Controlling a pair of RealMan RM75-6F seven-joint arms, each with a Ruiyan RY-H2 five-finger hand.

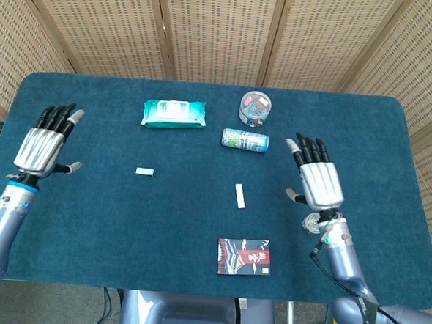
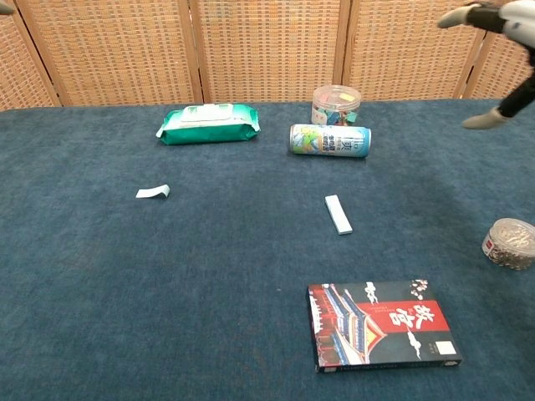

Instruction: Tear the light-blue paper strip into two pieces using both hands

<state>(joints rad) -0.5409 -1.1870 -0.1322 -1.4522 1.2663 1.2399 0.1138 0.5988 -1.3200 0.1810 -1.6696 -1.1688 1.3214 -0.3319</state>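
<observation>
Two light-blue paper pieces lie flat on the blue table. The shorter piece (image 1: pixel 144 172) (image 2: pixel 153 192) rests left of centre; the longer piece (image 1: pixel 239 196) (image 2: pixel 338 214) lies right of centre. My left hand (image 1: pixel 47 141) hovers open over the table's far left edge, fingers spread, well away from the short piece. My right hand (image 1: pixel 317 181) is open over the right side, fingers spread, to the right of the long piece. In the chest view only part of the right hand shows at the top right corner.
A green wipes pack (image 1: pixel 174 114) and a lying can (image 1: pixel 245 140) sit at the back, with a clear round tub (image 1: pixel 255 108) behind the can. A red-and-black box (image 1: pixel 245 256) lies near the front edge. A small jar (image 2: pixel 510 242) stands at the right, under my right wrist.
</observation>
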